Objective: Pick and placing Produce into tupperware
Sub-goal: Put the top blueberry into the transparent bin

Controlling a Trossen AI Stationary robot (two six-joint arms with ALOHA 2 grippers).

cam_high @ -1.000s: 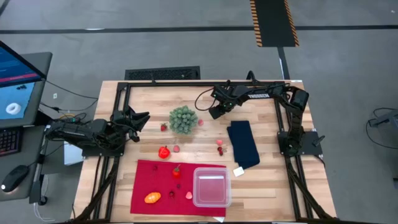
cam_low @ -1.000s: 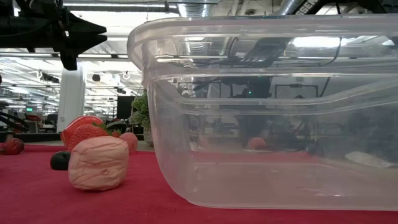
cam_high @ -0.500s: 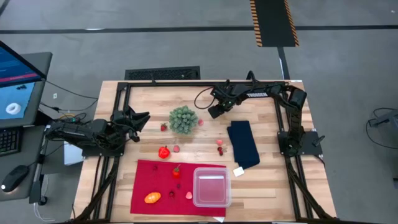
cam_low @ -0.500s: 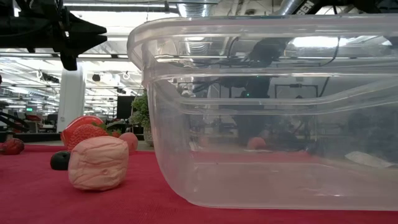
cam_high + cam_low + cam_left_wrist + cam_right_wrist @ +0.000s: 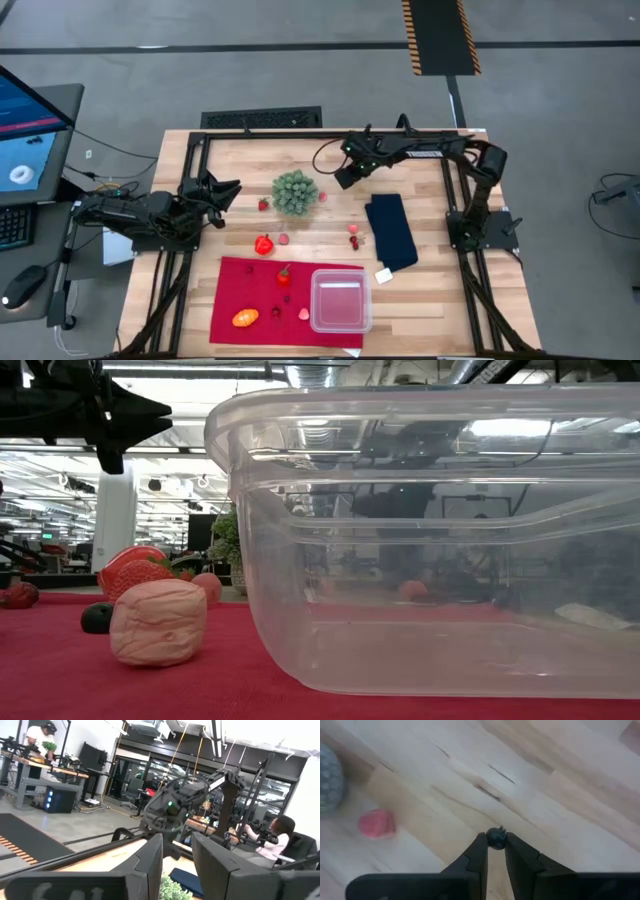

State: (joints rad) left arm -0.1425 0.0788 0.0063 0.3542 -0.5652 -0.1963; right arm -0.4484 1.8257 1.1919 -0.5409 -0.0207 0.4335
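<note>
My right claw [image 5: 492,851] is out over the bare wood at the far middle of the table [image 5: 430,300], just right of the green bushy ball [image 5: 295,190]. Its two dark fingers [image 5: 476,854] are clamped on a small dark round berry [image 5: 495,838], pinched at the very tips. A little pink piece of produce [image 5: 376,823] lies on the wood nearby, close beside the bushy ball.

My left claw [image 5: 228,190] waits at the left edge of the table, raised, pointing right toward the middle. Its fingers [image 5: 147,865] stand a little apart with nothing between them.

The clear tupperware [image 5: 340,300] sits at the near side of the table, right of centre, with its left part on the flat red cloth [image 5: 250,290]. It looks empty.

On the red cloth are an orange oval [image 5: 245,318] at the near left, a red piece with a green top [image 5: 284,273] farther back, and a few small bits [image 5: 303,313] just left of the tupperware. From table height, a pale pink lump [image 5: 158,622] and a small dark berry [image 5: 97,618] sit beside the container wall.

On the bare wood lie a red pepper-like piece [image 5: 264,244], a small pink bit [image 5: 284,240] just right of it, a strawberry [image 5: 263,205] left of the bushy ball, and two small red pieces [image 5: 354,235] just left of the dark blue folded cloth [image 5: 390,232].
</note>
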